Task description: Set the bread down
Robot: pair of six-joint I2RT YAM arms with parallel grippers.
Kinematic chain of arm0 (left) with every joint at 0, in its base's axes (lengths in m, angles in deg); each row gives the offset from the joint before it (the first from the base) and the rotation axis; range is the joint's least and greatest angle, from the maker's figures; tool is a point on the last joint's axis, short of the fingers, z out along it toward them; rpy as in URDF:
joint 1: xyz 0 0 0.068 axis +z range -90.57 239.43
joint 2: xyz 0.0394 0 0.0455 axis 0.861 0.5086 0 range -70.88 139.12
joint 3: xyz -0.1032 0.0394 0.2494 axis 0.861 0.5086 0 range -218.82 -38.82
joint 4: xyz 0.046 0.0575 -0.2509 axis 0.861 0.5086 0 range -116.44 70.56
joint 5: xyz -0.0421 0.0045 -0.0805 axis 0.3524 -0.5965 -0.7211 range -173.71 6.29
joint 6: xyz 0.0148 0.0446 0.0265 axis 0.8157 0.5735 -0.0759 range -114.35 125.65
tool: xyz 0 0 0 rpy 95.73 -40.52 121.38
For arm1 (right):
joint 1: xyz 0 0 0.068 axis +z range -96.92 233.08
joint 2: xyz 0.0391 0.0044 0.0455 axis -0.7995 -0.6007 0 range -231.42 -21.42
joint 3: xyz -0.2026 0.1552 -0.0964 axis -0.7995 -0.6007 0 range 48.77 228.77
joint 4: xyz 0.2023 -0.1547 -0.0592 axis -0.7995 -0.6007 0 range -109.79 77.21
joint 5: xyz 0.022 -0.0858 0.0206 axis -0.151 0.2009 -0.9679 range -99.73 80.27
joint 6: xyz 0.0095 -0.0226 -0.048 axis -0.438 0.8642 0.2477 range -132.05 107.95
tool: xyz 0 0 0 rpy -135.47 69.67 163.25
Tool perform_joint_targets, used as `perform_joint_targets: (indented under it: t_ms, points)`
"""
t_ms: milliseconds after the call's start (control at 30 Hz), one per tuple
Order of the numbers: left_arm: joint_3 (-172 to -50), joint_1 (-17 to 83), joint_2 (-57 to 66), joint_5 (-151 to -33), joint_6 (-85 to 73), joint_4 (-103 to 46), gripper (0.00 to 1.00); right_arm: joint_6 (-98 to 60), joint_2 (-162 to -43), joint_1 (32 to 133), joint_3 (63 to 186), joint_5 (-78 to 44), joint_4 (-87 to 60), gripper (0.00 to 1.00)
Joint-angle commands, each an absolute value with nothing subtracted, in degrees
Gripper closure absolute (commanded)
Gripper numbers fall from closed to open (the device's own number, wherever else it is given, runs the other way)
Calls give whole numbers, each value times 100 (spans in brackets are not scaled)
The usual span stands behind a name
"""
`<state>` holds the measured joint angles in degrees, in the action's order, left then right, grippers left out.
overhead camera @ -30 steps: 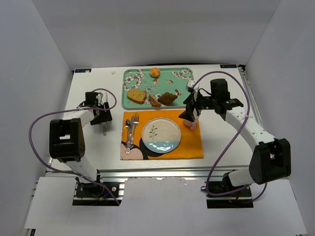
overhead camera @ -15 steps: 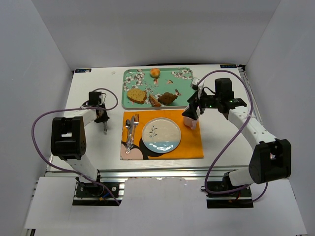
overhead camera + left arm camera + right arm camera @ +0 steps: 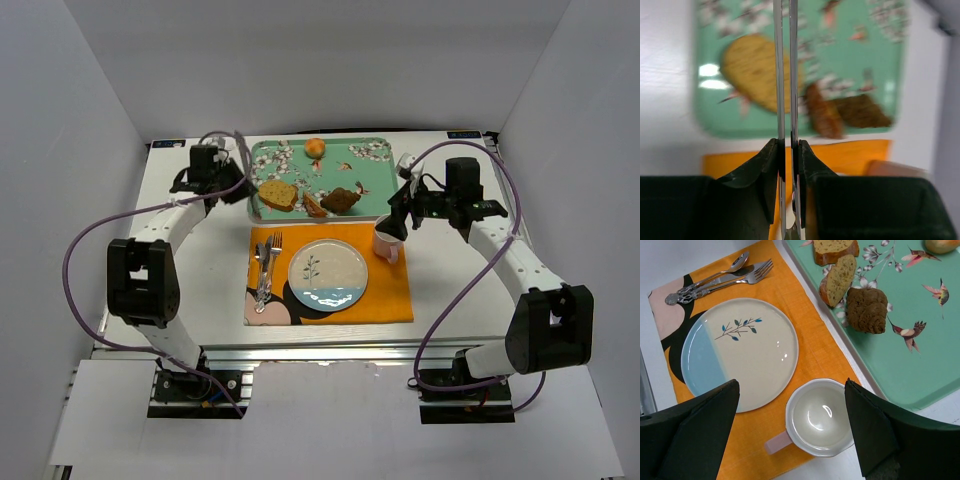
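Top view, bread: round bun at the tray's far edge, untouched.
Top view, left pincer: at the tray's left edge, short of the bun.
Top view, right pincer: above the cup.
Left wrist, fingers: closed on thin silver tongs, at the tray's left edge.
Right wrist, jaws: released wide, empty.
Step in hand: likely the reach; spread the tongs first, descend over the bun's middle, then close gently, avoiding the slice.
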<state>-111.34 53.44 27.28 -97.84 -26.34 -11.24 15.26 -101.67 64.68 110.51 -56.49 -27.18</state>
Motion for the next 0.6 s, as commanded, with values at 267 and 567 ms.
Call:
perform_joint_targets:
  t_ms: [267, 567]
  points:
    - [-12470, 4792, 4091, -11349, -5494, -3361, 71, 1419, -9924, 6334, 10874, -5833, -2346, 11]
    - [-13175, 4736, 4712, -11381, -5355, -2919, 58, 1404, -9904, 6169, 10772, -5913, -2271, 11]
